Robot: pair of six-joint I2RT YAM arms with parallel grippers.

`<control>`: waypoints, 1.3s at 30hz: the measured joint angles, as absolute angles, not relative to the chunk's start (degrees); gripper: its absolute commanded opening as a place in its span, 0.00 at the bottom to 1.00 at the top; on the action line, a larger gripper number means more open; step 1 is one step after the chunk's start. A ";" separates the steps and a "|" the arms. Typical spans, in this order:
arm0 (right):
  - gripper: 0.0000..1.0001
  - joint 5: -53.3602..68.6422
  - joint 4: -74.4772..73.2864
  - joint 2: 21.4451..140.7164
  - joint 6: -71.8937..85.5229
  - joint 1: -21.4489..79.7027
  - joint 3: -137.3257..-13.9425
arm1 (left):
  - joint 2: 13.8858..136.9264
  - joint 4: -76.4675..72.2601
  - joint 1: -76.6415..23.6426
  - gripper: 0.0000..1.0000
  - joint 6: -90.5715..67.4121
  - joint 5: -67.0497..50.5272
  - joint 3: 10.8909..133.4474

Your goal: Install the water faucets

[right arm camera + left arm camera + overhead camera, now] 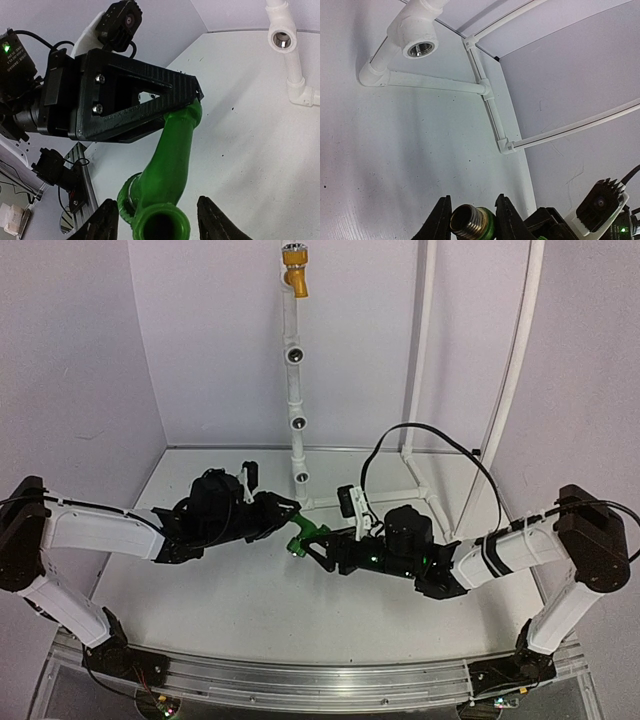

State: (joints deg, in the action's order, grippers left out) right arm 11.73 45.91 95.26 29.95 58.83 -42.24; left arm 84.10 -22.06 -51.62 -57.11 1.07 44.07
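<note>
The faucet (305,533) was glossy green plastic, a smooth curved body with a round open mouth and a brassy threaded end, held over the matte, speckled white table (230,590) between the arms, near the foot of the white pipe stand (297,410). The left gripper (288,515) had its ribbed black jaws clamped on the threaded end. The right gripper (157,215) stood partly open, its fingers (107,220) flanking the mouth with gaps either side.

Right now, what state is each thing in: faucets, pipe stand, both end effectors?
green faucet: gripped at threaded end, not installed.
left end effector: shut on green faucet.
right end effector: open, straddling the faucet's free end.
yellow-orange faucet: mounted at top of pipe stand.
pipe stand: upright, three sockets empty.
</note>
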 measured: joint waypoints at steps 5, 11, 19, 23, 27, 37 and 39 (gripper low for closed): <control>0.29 10.22 46.18 95.44 30.06 58.94 -43.82 | 84.53 -25.27 -51.41 0.00 -57.06 0.46 44.07; 0.00 8.69 46.11 95.66 30.56 58.95 -44.12 | 84.84 -27.82 -50.61 0.05 -57.11 2.12 43.45; 0.00 7.62 45.49 94.62 24.54 59.21 -42.87 | 82.23 -29.67 -51.01 0.16 -56.73 0.41 38.90; 0.00 7.45 45.66 91.75 22.25 58.97 -41.90 | 78.61 -29.37 -52.11 0.04 -56.02 -0.51 36.14; 0.02 3.80 42.43 91.57 22.26 58.89 -43.60 | 78.41 -29.70 -52.04 0.00 -56.08 -0.51 36.24; 0.72 4.87 36.23 88.39 9.86 58.50 -39.34 | 81.33 -28.06 -44.90 0.00 -71.76 -4.70 36.25; 0.73 7.74 36.36 88.28 5.60 58.52 -39.14 | 82.26 -27.43 -44.16 0.00 -75.15 -6.76 36.25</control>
